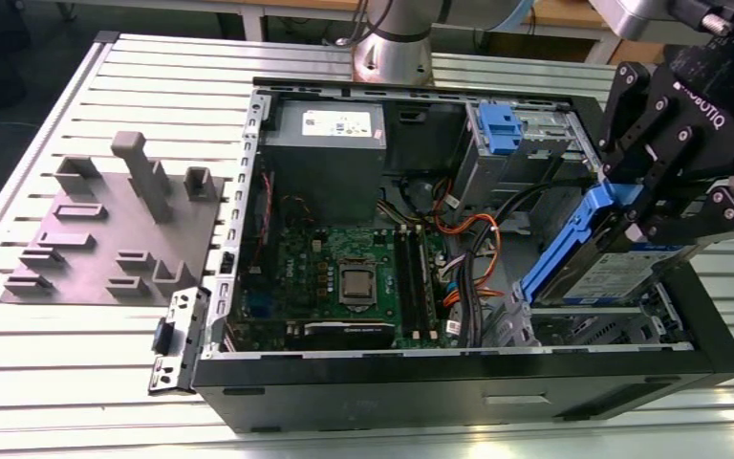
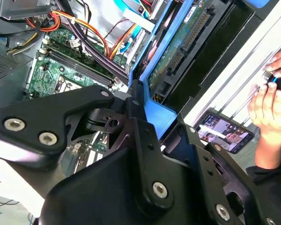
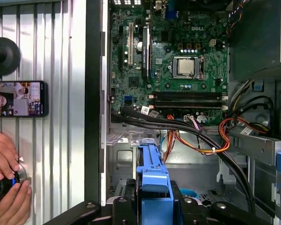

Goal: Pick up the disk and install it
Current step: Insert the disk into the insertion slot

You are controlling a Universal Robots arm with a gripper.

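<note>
Blue carrier rails frame the disk (image 1: 612,273), a silver hard drive with a white-and-blue label, and it hangs tilted in the pincer (image 1: 654,206) over the corner of the open computer case (image 1: 469,382) at the exterior view's right. The pincer is pinching the disk by its upper blue rail, fingers closed onto the plastic; in the second wrist view the rail (image 2: 159,115) sits right in the jaws. The disk's long axis slopes down from the pincer toward the drive bay (image 1: 596,325) beneath it, its lower end already just inside the case wall. It is not seated yet; I judge it part-way into the bay opening.

Further in lie the motherboard (image 3: 178,61), the orange and black cables (image 3: 201,136) and the grey power supply (image 1: 329,143). A grey fixture plate (image 1: 112,229) rests on the slatted worktop (image 1: 74,382) beside the case. A person's hands (image 3: 7,183) and a phone (image 3: 18,98) sit on the worktop, well apart from the disk.
</note>
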